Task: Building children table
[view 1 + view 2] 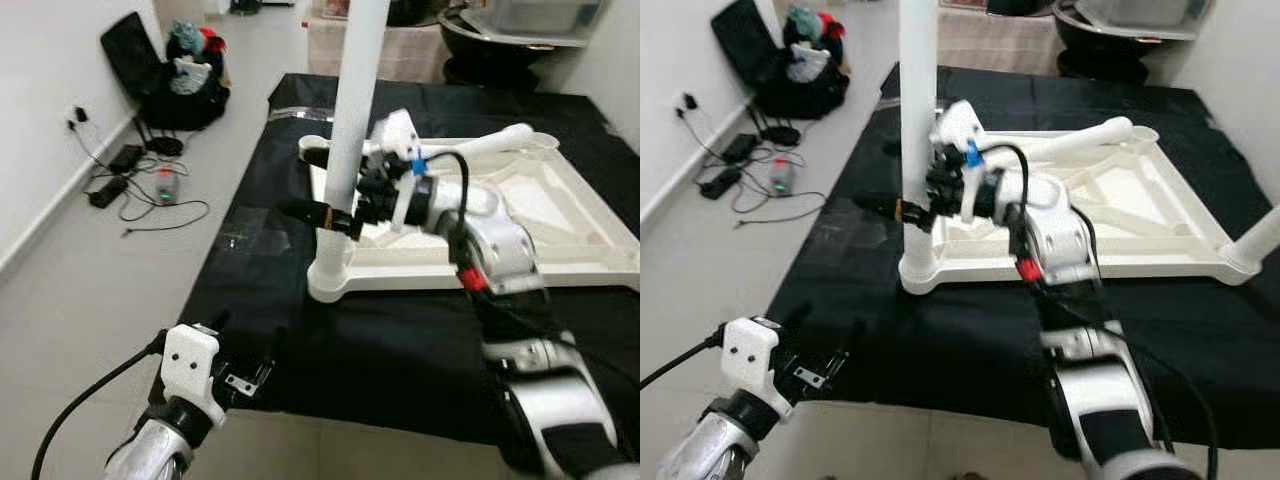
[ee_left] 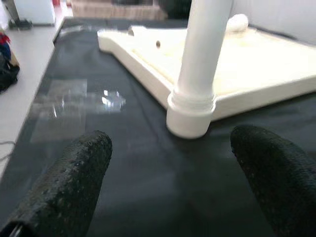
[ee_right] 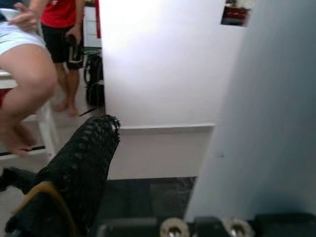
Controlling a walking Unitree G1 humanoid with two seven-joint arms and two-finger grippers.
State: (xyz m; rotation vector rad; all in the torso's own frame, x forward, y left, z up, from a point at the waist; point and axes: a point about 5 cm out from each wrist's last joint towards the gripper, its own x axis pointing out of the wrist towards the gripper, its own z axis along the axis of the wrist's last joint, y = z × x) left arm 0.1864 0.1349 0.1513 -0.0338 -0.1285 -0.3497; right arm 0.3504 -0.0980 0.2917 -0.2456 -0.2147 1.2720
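Tabletop lies upside down on the black cloth, underside up. 1 white leg stands upright in the near left corner socket; its long axis is vertical. A 2nd leg lies loose and near-horizontal along the far rim.

Right gripper is at the upright leg, partway up the shaft, well above the socket. 1 black finger shows beside the leg in the right wrist view; the other is hidden, so a firm clamp cannot be confirmed, though the fingers appear closed around the shaft.

Left gripper hangs low at the near edge of the cloth, fingers spread wide, holding nothing. The socket lies straight ahead of it, apart.

Judgement: right arm is the nearer by far; seating the leg calls for a push or twist along the vertical axis.

People stand in the background of the right wrist view.
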